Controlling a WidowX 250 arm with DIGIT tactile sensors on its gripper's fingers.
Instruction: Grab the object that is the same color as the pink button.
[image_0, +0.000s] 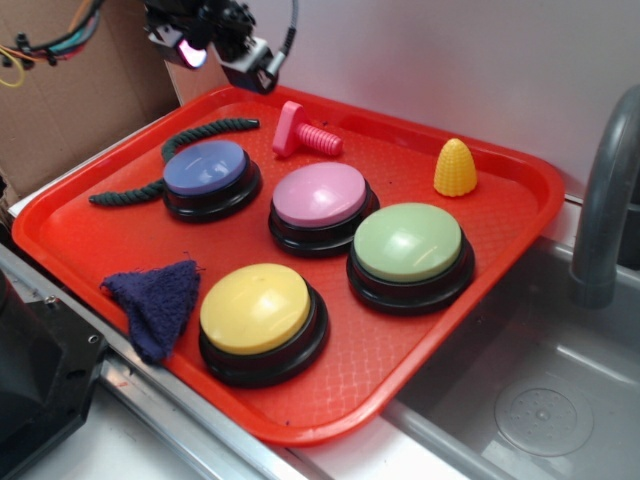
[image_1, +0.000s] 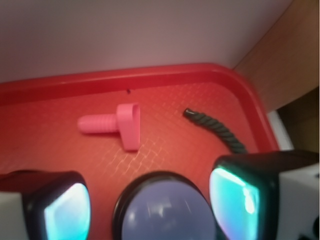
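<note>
The object, a small pink toy bolt (image_0: 305, 133) (image_1: 117, 125), lies on its side at the back of the red tray (image_0: 420, 350), just behind the pink button (image_0: 320, 195). My gripper (image_0: 222, 60) (image_1: 155, 205) hovers above the tray's back left corner, up and to the left of the bolt. Its jaws are open and wide apart with nothing held. In the wrist view the lavender-blue button (image_1: 162, 212) shows between the fingers, and the bolt lies farther ahead. The pink button is out of the wrist view.
On the tray also sit the lavender-blue button (image_0: 207, 170), a green button (image_0: 408, 245), a yellow button (image_0: 258, 310), a yellow corn toy (image_0: 455, 168), a dark rope (image_0: 200, 132) (image_1: 220, 127) and a blue cloth (image_0: 155, 300). A sink (image_0: 540, 400) and faucet (image_0: 605, 200) are at the right.
</note>
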